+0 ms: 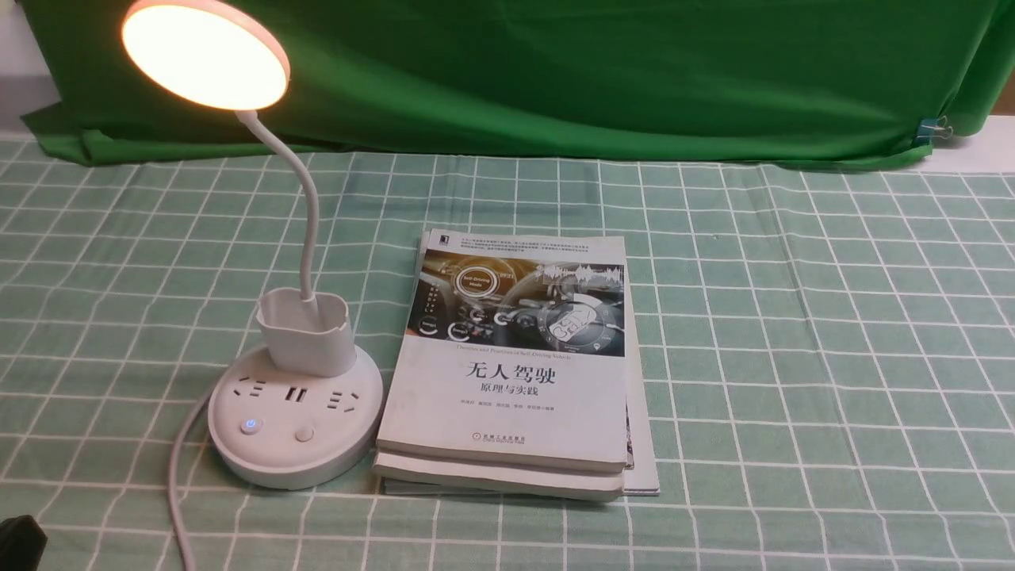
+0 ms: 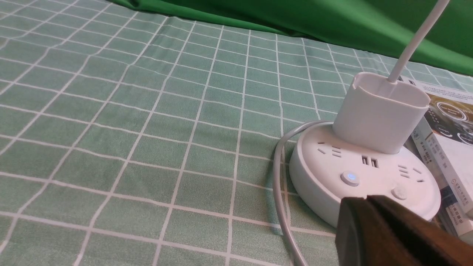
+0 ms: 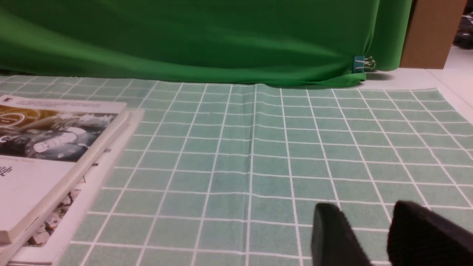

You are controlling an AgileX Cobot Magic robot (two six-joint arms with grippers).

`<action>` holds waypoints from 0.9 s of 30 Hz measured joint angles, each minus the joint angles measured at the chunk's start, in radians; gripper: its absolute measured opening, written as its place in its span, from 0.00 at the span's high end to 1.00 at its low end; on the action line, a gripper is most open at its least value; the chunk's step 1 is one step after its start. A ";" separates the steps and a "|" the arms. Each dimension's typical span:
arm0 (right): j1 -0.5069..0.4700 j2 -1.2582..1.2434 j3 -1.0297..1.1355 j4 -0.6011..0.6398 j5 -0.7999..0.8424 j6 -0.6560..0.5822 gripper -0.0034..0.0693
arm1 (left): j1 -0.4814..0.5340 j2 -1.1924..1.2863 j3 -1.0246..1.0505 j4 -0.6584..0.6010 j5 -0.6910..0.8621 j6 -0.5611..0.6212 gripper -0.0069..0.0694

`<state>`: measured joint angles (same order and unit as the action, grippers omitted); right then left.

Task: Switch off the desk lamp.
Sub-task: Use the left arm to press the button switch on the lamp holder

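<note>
Front view: the lit desk lamp (image 1: pixel 295 412) stands left of stacked books (image 1: pixel 507 365). Left wrist view: the left gripper's (image 2: pixel 364 201) fingertips meet, gripping nothing. Right wrist view: the right gripper's (image 3: pixel 365 207) fingers stand apart, nothing between them.

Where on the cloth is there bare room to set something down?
Right of the book stack and behind it, up to the green curtain. Crowded: the narrow gap between the stack and the desk lamp's base.
</note>
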<state>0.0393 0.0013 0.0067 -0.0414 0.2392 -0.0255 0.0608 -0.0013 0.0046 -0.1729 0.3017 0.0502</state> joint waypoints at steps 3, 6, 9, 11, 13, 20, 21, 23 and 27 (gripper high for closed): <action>0.000 0.000 0.000 0.000 0.000 0.000 0.62 | 0.000 0.000 0.000 0.000 0.000 0.000 0.91; 0.000 0.000 0.000 0.000 0.000 0.000 0.62 | 0.000 0.000 0.000 0.000 0.000 0.000 0.91; 0.000 0.000 0.000 0.000 0.000 0.000 0.62 | 0.000 0.000 0.000 0.000 0.000 0.000 0.91; 0.000 0.000 0.000 0.000 0.000 0.000 0.62 | 0.000 0.000 0.000 0.000 0.000 0.000 0.91; 0.000 0.000 0.000 0.000 0.000 0.000 0.62 | 0.000 0.000 0.000 0.000 0.000 0.000 0.91; 0.000 0.000 0.000 0.000 0.000 0.000 0.62 | 0.000 0.000 0.000 -0.004 -0.010 -0.001 0.91; 0.000 0.000 0.000 0.000 0.000 0.000 0.62 | 0.000 0.000 0.000 -0.032 -0.026 -0.014 0.91; 0.000 0.000 0.000 0.000 0.000 0.000 0.62 | 0.000 0.000 0.000 -0.094 -0.046 -0.040 0.91; 0.000 0.000 0.000 0.000 0.000 0.000 0.62 | 0.000 0.000 0.000 -0.332 -0.134 -0.085 0.91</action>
<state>0.0393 0.0013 0.0067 -0.0414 0.2392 -0.0255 0.0608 -0.0013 0.0050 -0.5046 0.1676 -0.0343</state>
